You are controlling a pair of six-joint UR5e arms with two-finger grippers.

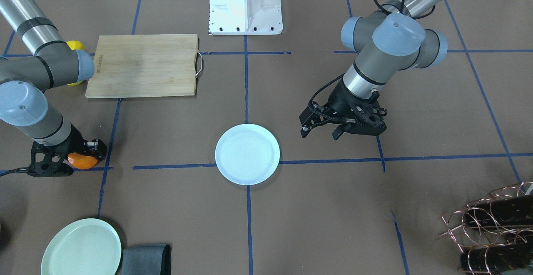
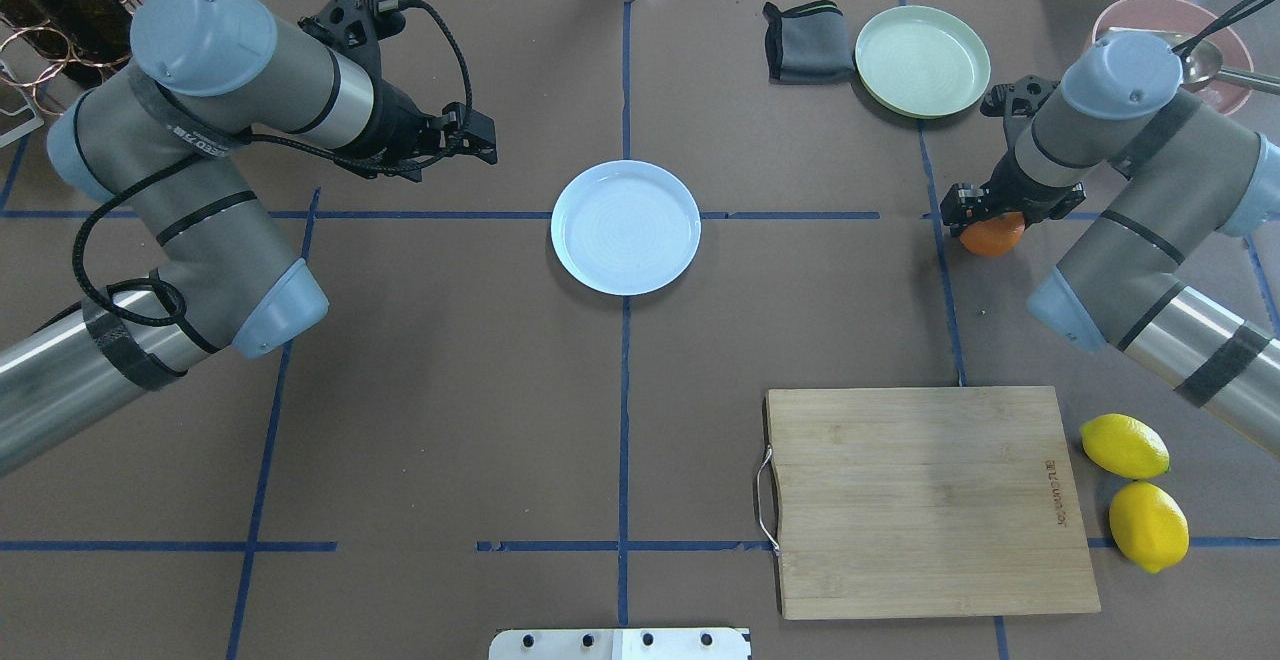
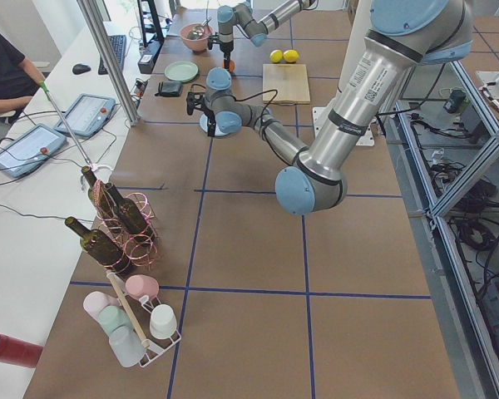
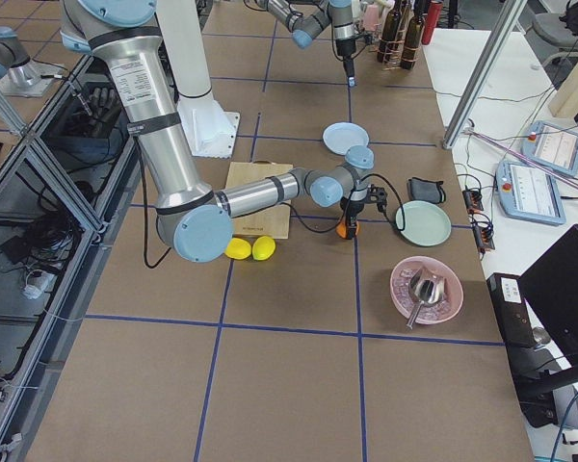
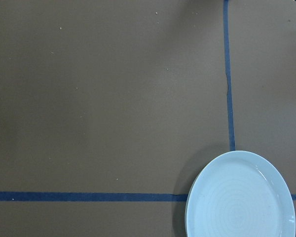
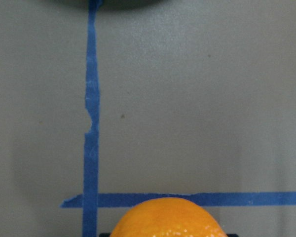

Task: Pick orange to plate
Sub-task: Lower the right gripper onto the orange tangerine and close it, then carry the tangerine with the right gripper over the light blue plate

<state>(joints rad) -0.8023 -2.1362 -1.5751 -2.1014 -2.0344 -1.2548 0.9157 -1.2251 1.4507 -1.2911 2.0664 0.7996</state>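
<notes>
Brown paper crossed with blue tape covers the table (image 1: 175, 208). In the front-facing view the right gripper (image 1: 80, 157) is starting to close on the orange (image 1: 82, 162) between its fingers near the table's right end. The plate (image 1: 247, 154) lies at the middle, and the left gripper (image 1: 320, 133) hangs near it, fingers spread. In the overhead view, orange and plate are well apart. In the right wrist view, the orange fills the bottom edge.

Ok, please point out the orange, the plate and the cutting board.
orange (image 2: 993, 240), overhead view, its visible lower half.
plate (image 2: 626, 228), overhead view, its bare centre.
cutting board (image 2: 925, 500), overhead view, its middle.
</notes>
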